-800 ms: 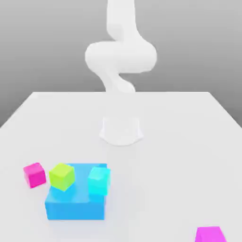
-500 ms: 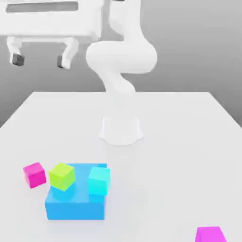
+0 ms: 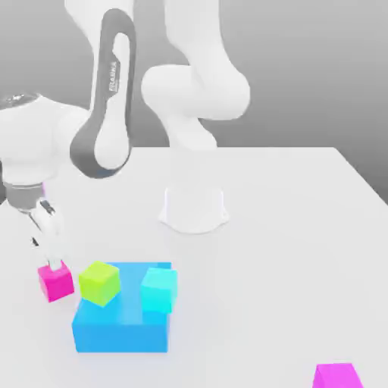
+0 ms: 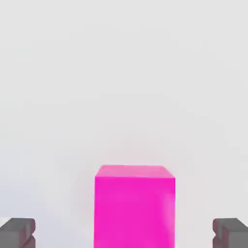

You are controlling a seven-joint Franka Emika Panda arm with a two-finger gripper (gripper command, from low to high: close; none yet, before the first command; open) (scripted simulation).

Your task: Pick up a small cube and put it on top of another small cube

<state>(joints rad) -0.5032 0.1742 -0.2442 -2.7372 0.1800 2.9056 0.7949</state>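
The small hot-pink cube [image 3: 56, 281] sits on the white table at the exterior view's left. My gripper [image 3: 47, 256] hangs just above it, fingers pointing down. In the hand view the pink cube [image 4: 134, 206] stands between the two grey fingertips [image 4: 17, 232], with a clear gap on each side, so the gripper [image 4: 123, 233] is open and holds nothing. A lime-green cube [image 3: 99, 283] and a cyan cube [image 3: 159, 289], both small, rest on the large blue block [image 3: 121, 330] just to the exterior view's right of the pink cube.
A purpler magenta cube [image 3: 337, 377] lies at the front edge on the exterior view's right. The arm's round white base [image 3: 194, 208] stands mid-table. The lime-green cube is close beside the pink cube. White table [image 3: 288, 250] stretches to the exterior view's right.
The arm has swung down from high at the exterior view's upper left until the gripper hangs right over the pink cube. The cubes have not moved.
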